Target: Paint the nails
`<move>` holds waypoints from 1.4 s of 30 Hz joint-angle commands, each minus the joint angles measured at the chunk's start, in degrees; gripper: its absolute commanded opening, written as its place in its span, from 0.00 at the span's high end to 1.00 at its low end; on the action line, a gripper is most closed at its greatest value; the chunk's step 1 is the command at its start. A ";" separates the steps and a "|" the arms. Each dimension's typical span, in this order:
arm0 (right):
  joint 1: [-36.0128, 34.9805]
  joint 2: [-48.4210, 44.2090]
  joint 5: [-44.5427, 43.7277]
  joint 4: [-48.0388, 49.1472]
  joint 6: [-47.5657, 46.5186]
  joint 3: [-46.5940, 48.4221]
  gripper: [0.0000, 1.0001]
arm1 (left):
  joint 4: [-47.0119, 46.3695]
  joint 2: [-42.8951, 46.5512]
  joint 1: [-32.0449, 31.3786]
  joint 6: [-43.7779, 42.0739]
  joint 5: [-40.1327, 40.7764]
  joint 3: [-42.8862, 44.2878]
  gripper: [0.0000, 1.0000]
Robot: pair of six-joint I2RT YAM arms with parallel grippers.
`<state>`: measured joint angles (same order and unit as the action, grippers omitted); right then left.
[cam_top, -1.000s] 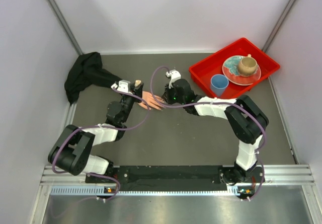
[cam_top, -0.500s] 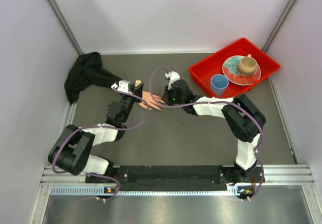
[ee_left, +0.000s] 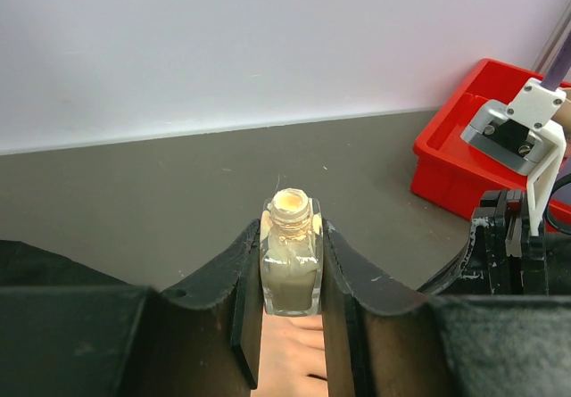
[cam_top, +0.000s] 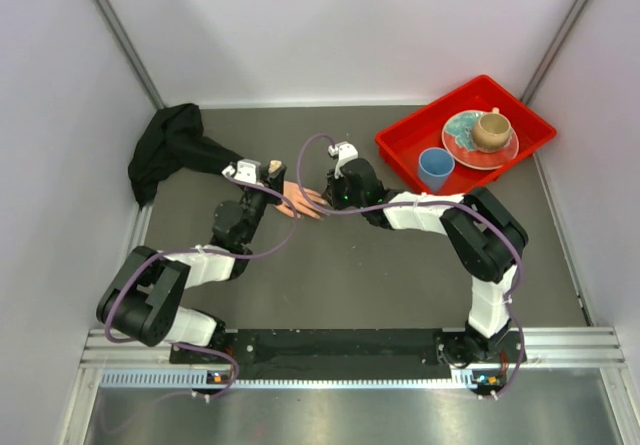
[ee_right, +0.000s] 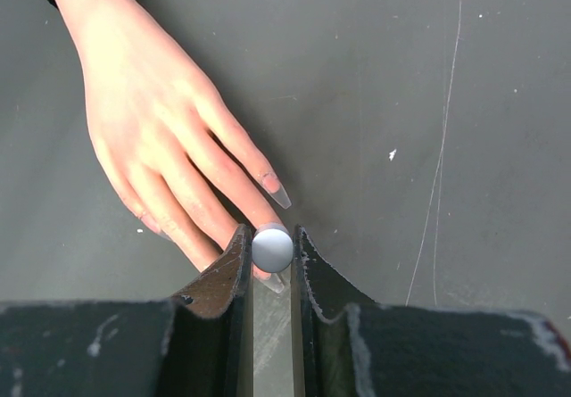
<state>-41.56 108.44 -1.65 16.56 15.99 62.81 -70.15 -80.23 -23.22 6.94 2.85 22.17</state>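
Note:
A pink-beige mannequin hand [ee_right: 152, 120] lies flat on the grey table, its black sleeve [cam_top: 170, 145] trailing to the far left. Its long nails [ee_right: 277, 193] look translucent pinkish. My right gripper [ee_right: 271, 236] is shut on a round grey-white brush cap [ee_right: 272, 249], held right over a fingertip; the brush and the nail under it are mostly hidden. My left gripper [ee_left: 289, 232] is shut on a small open bottle [ee_left: 291, 268] of tan polish, upright just above the hand [ee_left: 294, 361]. From above, both grippers meet at the hand [cam_top: 298, 200].
A red tray [cam_top: 400, 150] stands at the back right with a blue cup [cam_top: 435, 168] and a plate [cam_top: 463, 143] carrying a tan mug [cam_top: 491, 128]. White walls close in the table on three sides.
The right wrist has hardly moved. The left arm and the bottle have stayed still.

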 commanded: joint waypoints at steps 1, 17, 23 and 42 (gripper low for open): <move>0.25 -0.78 -0.99 1.73 -0.96 2.32 1.00 | -2.98 -0.19 0.28 0.18 -0.57 1.47 1.00; 0.25 -1.04 -1.60 1.46 -1.13 2.06 1.00 | -2.54 -0.55 0.28 0.36 -0.92 1.73 1.00; 0.25 -1.22 -1.78 1.29 -1.13 1.88 1.00 | -2.45 -0.46 0.28 0.36 -1.09 1.82 1.00; 0.25 -1.22 -1.69 0.93 -1.13 1.62 1.00 | -1.92 -0.46 0.28 0.36 -1.36 2.00 1.00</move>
<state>-41.56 108.44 -2.96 16.45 15.46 62.81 -69.36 -80.53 -23.22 6.96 2.39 22.37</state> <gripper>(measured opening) 0.125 0.315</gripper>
